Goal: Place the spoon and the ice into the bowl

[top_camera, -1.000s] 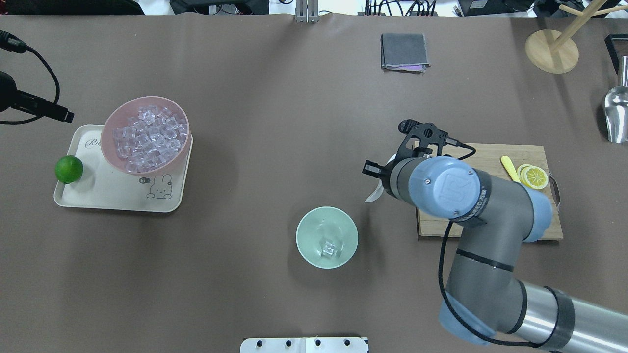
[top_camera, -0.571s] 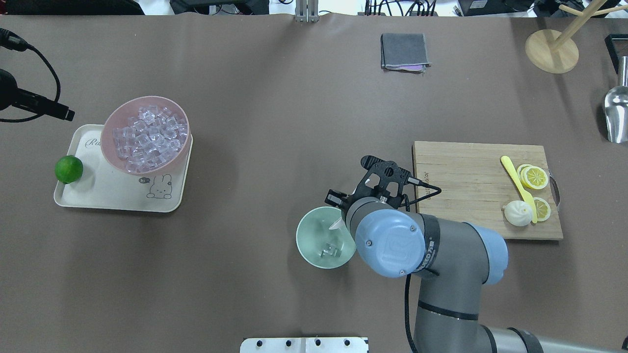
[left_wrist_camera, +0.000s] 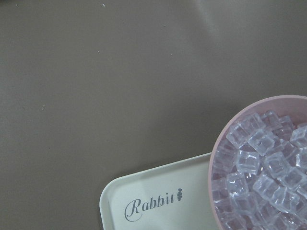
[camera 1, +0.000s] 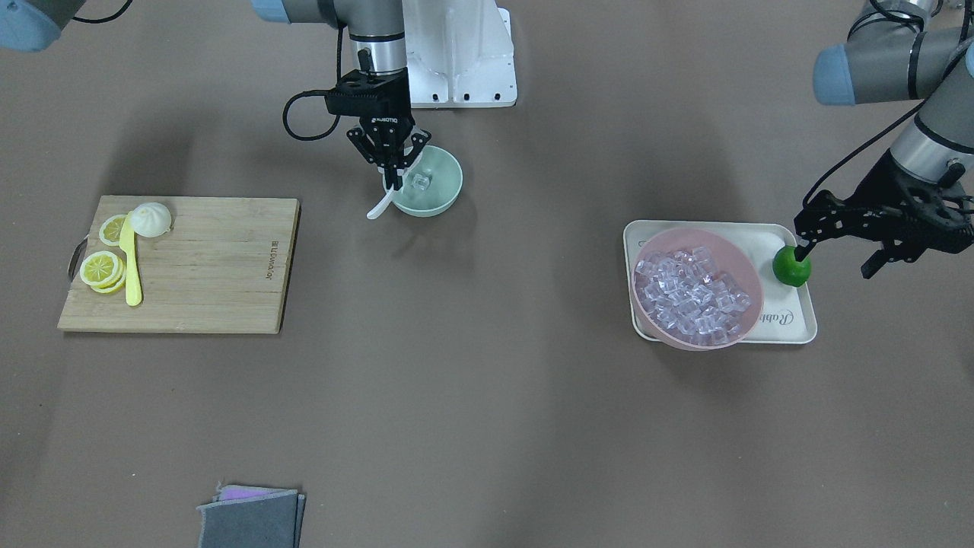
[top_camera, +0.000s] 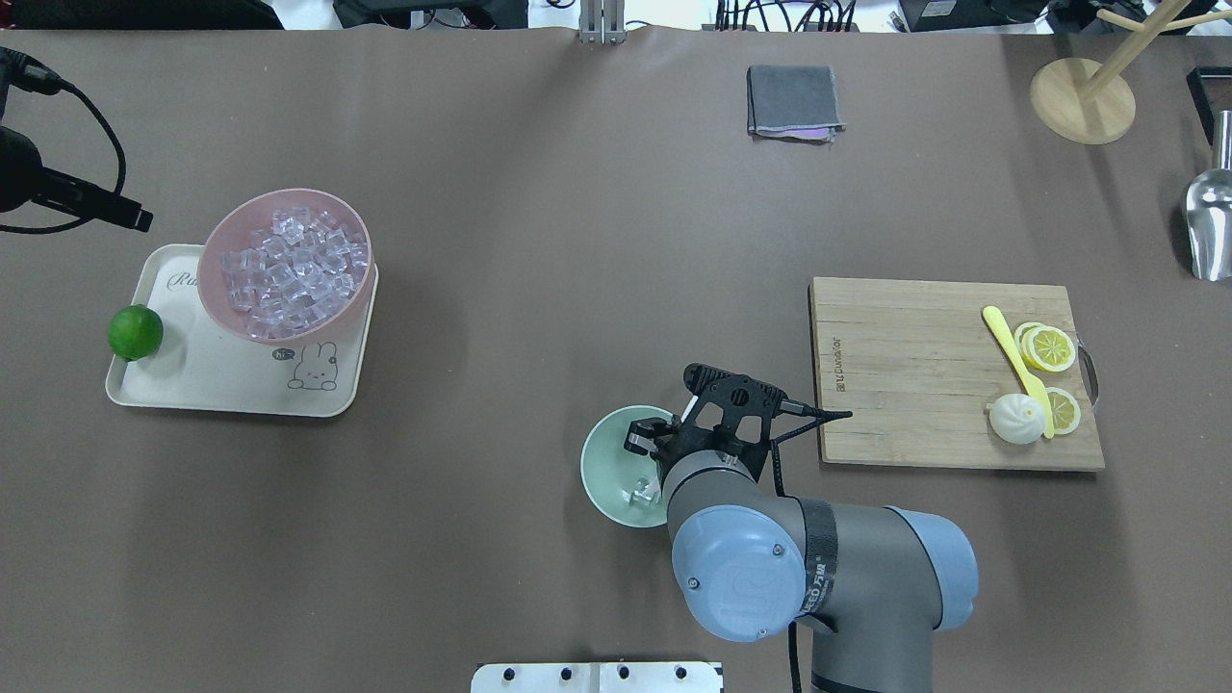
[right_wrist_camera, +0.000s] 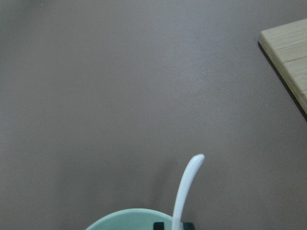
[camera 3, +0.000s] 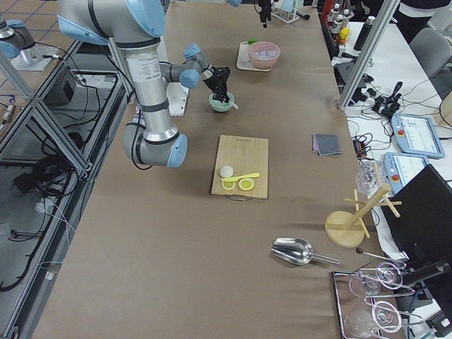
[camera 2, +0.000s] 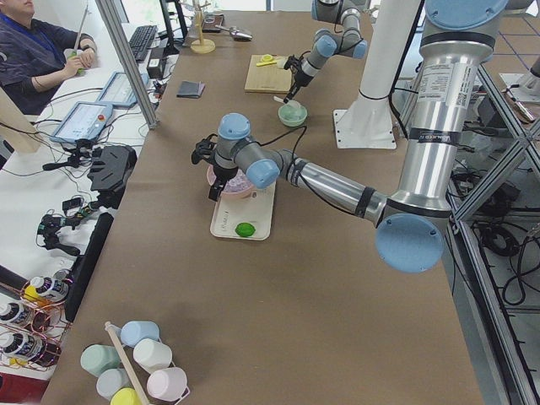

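Facing the robot: the right gripper [camera 1: 393, 179] pinches the white soup spoon [camera 1: 378, 207] at the mint-green bowl [camera 1: 445, 190], handle slanting over the rim, probably to lean there; the left gripper [camera 1: 835, 257] hangs spread-fingered beside a lime [camera 1: 791, 266]; overhead: an ice cube [top_camera: 643, 493] lies inside the bowl; right wrist: the handle rises past the rim.

Bright, even, diffuse light falls from above in every view. Shadows on the brown table [top_camera: 539, 192] are faint and soft-edged: one smudge spreads beside the pink bowl [top_camera: 204, 274], and a thin dark line runs along the near edge of the cutting board [top_camera: 924, 366]. The metal scoop [top_camera: 1211, 226] throws white glare. The fixed views are sharp, though the side views bend straight posts towards their edges. In the right wrist view, the spoon [right_wrist_camera: 183, 191] and the mint bowl [right_wrist_camera: 124, 214] look slightly soft.
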Controlling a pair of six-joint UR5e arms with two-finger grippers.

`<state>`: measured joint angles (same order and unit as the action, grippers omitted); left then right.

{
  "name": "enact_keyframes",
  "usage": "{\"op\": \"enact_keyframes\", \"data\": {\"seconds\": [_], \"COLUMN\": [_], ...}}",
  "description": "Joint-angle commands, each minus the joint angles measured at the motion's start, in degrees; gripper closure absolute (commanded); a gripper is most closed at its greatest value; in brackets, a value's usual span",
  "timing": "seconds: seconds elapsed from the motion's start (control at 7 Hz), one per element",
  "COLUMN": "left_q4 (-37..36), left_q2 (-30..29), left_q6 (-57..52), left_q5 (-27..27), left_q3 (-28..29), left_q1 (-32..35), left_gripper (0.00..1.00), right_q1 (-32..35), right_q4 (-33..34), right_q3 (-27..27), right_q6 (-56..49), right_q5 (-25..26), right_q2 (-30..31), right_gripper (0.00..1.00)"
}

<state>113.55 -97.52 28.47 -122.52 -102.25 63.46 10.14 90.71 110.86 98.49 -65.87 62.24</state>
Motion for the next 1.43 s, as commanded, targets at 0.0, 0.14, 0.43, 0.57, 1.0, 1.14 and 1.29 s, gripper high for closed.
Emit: {"op": "enact_keyframes", "data": {"seconds": [0.0,0.14,0.43,0.57,1.0,1.14,1.29], "left_q4": [0.0,0.0,-0.8,-1.1,-26.7,-31.4,-32.0], "left_q2": [-0.1,0.0,0.3,0.6,1.4,2.8,5.5], "left_q6": [0.3,0.0,-0.3,-1.3,-36.7,-41.6,-41.7], "left_q5": [0.0,0.0,-0.5,-0.6,-7.0,-7.0,-6.9], "left_q3": [0.0,0.0,0.1,0.3,0.5,1.1,2.7], "left_q1": [0.0,0.1,2.7,3.6,18.7,21.4,22.9], "left_gripper": [0.02,0.02,0.02,0.02,0.01,0.01,0.01], "right_q1": [-0.3,0.2,5.9,11.7,29.5,35.6,41.9], "right_q4": [0.4,0.3,0.1,-0.1,-0.3,-0.3,-0.2], "right_q3": [0.0,0.5,1.0,1.0,0.9,0.8,0.4], "right_q6": [-2.9,-6.0,-12.6,-18.2,-41.2,-50.1,-59.4], "right_q5": [2.2,2.2,-2.6,-10.0,-30.7,-36.4,-42.7], "right_q2": [0.7,0.6,0.8,0.9,4.4,6.9,9.3], "right_gripper": [0.0,0.0,0.0,0.0,0.0,0.0,0.0]}}
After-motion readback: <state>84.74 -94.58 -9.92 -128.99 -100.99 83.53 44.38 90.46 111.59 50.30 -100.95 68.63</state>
